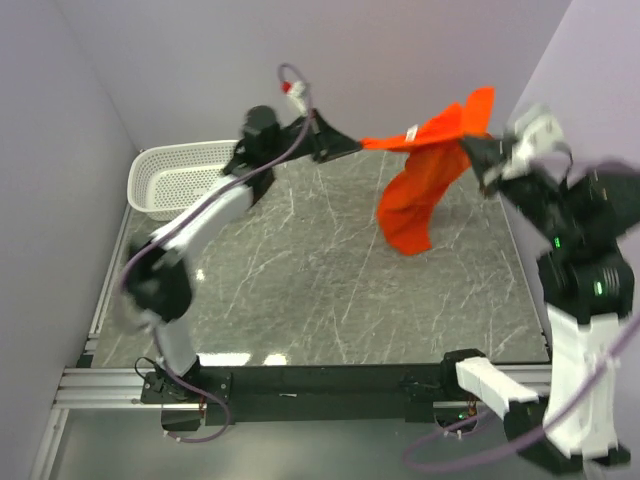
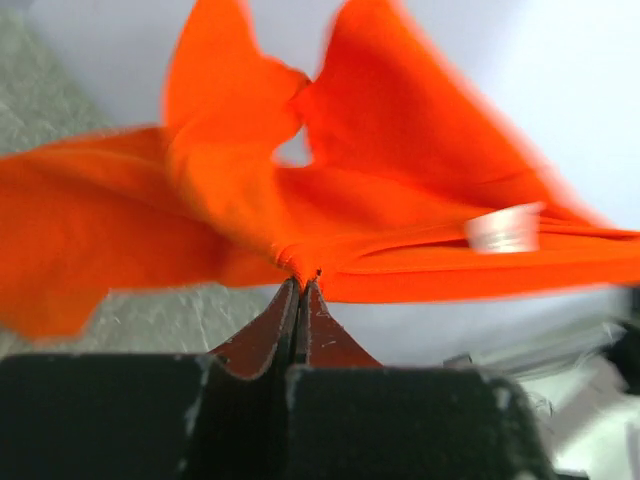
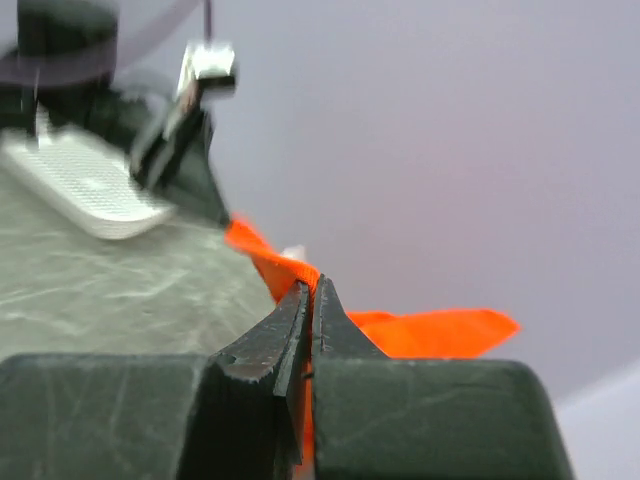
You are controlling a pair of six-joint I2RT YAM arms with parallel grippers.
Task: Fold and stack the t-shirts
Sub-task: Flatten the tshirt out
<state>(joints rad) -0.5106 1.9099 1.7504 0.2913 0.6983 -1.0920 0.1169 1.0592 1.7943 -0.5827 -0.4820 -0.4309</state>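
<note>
Basket (image 1: pixel 185 175): white perforated plastic, in the far left corner of the table (image 1: pixel 300 290), beside the left wall.

Table: dark grey marble-patterned top with pale veins; a metal rail runs along the near edge.

Left arm: reaches from its near-left base over the basket toward the back wall.

Left gripper (image 1: pixel 352 145): raised above the table, with its jaws pressed tight on a bunched fold of cloth. The left wrist view shows the fingertips (image 2: pixel 288 310) meeting with no gap.

T-shirt (image 1: pixel 425 180): bright orange-red and lifted off the table. The upper edge is stretched between the two grippers and the rest hangs down in a loose fold. The lowest point is close to the tabletop; contact cannot be told.

Label (image 1: pixel 411 133): small and white, on the stretched upper edge, between the grippers.

Right gripper (image 1: pixel 472 150): raised at the far right, with its jaws clamped narrow on the shirt's other end. One corner of cloth sticks up past it.

Right arm: white and black, blurred, at the right edge.
</note>
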